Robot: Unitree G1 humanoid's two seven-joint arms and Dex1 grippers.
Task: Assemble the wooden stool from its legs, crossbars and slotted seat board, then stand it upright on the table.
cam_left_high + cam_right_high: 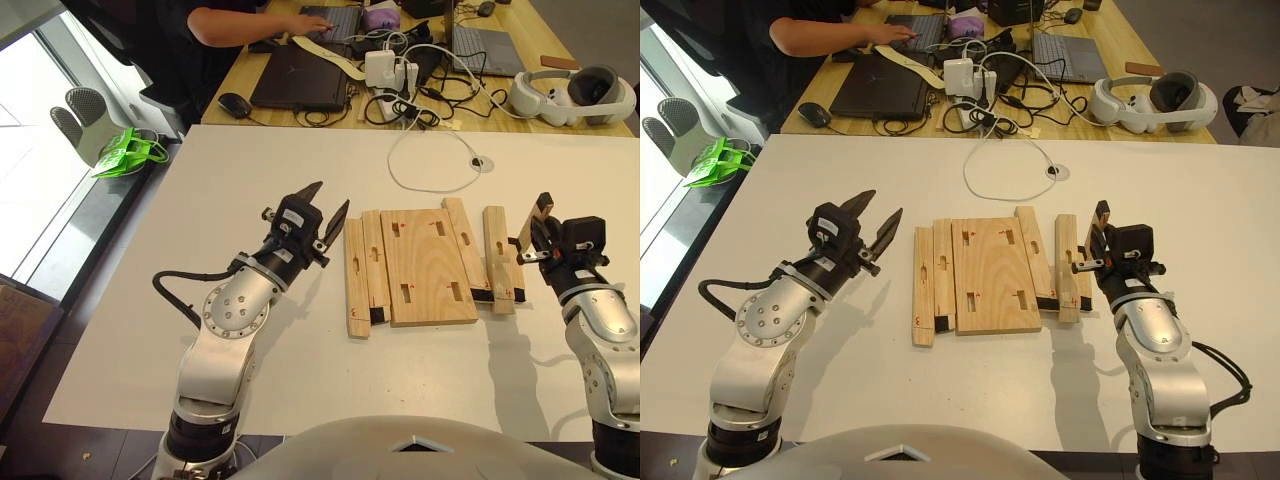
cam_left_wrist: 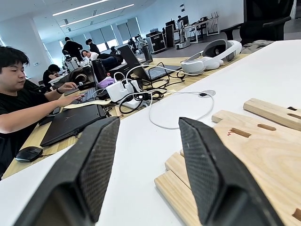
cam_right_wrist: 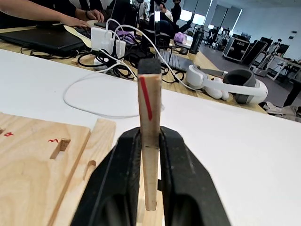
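The counter (image 1: 250,160) is big, white and flat. Near its middle lies a flat seat board (image 1: 430,265) with small slots cut in it. On the board's left lie two long wooden pieces, side by side. The inner stick (image 1: 375,262) touches the board, and the outer stick (image 1: 357,278) lies against it. On the right, a tilted stick (image 1: 465,245) touches the board, with a straight stick (image 1: 498,258) just beside it. Farther back, a white cable (image 1: 432,160) makes a loop beside a small round cap (image 1: 482,162).
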